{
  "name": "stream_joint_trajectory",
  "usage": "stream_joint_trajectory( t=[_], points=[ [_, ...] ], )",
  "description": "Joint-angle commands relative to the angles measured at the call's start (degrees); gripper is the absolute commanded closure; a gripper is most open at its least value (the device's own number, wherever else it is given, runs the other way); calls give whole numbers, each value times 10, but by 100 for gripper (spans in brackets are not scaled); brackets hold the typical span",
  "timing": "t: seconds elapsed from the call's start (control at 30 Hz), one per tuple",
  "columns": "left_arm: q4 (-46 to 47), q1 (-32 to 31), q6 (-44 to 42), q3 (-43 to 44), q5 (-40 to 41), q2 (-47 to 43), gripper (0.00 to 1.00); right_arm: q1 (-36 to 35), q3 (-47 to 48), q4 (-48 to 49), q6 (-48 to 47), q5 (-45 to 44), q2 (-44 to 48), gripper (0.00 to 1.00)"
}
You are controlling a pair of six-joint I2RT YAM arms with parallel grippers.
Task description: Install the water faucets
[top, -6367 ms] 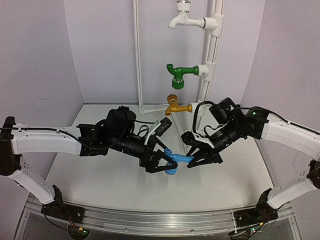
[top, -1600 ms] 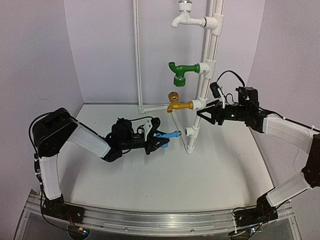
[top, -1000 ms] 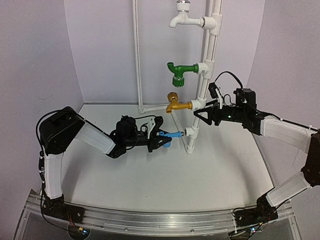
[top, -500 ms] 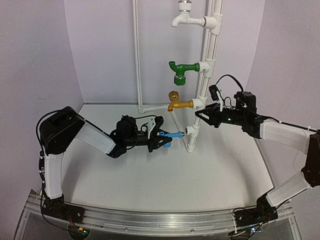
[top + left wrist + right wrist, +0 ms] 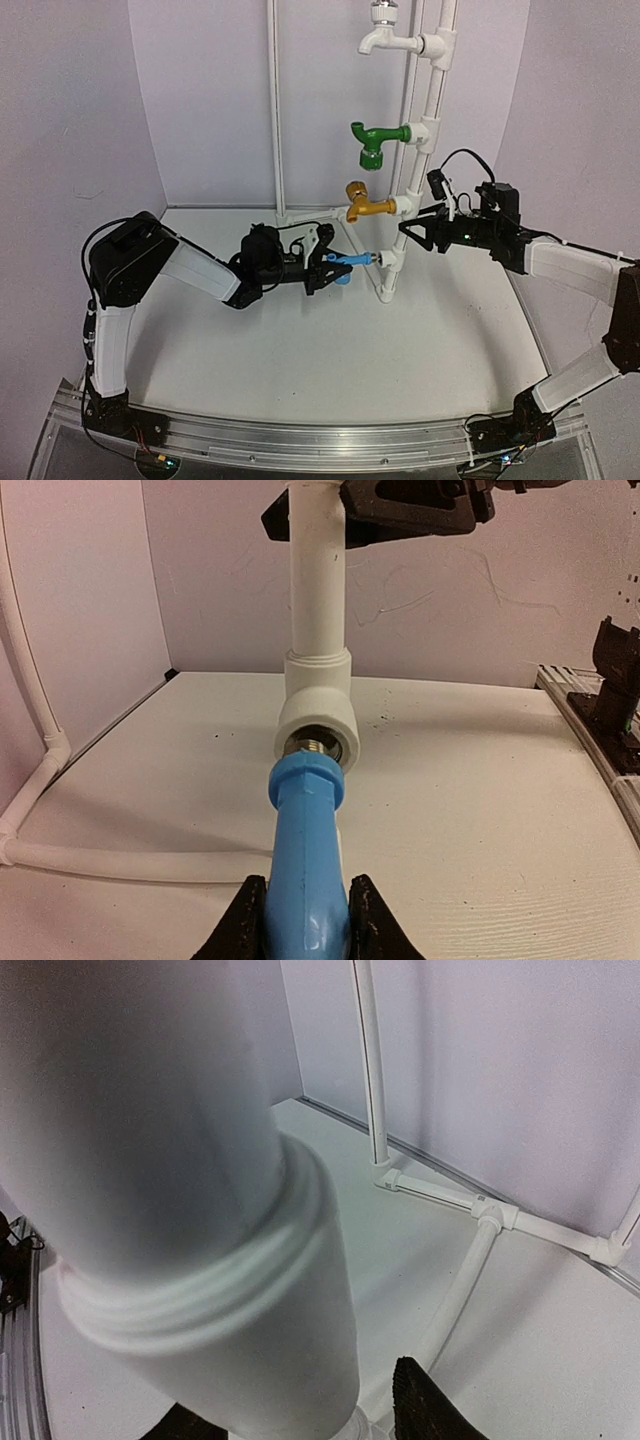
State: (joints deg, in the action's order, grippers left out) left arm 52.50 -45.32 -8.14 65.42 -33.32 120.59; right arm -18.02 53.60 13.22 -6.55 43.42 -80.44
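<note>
Left of the white pipe stand [image 5: 414, 165], the left gripper [image 5: 335, 272] is clenched on the body of the sky-blue tap [image 5: 347, 262] and holds it level, its free end pointing at the lowest socket [image 5: 388, 262] of the stand. Compared with half a second ago, the tap has come a little closer to the stand, and its blue collar now sits right at the mouth of that socket (the left wrist view shows it against the brass-coloured ring inside, almost in line). The stand itself has also changed: it has shifted to the right in the top view, and the gold tap [image 5: 368, 205], green tap [image 5: 375, 140] and white tap [image 5: 385, 38] went with it. On the right side of the stand, the right gripper [image 5: 410, 232] has its fingers on either side of the pipe, but I cannot tell if they press on it or stand loose. I judge that the tap is meeting the socket now, so turning it in is what remains, and a moving stand could spoil the alignment.
</note>
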Motion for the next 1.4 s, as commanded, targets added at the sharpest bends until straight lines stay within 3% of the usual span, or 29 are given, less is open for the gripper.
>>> stream_joint_trajectory(
  t=[0.0,0.2,0.37,1.0,1.37],
  points=[
    [27,0,-5,31,-5,17,100,0,20,11,12,11,7,45],
    [37,0,6,42,-7,24,100,-4,21,17,24,1,-11,34],
    [34,0,16,54,-15,28,100,-12,16,31,24,-8,-13,32],
    [30,-9,18,63,-26,39,100,-13,5,89,61,-30,-27,65],
    [3,-21,17,73,13,32,100,-13,-4,89,61,-23,-26,79]
  ],
)
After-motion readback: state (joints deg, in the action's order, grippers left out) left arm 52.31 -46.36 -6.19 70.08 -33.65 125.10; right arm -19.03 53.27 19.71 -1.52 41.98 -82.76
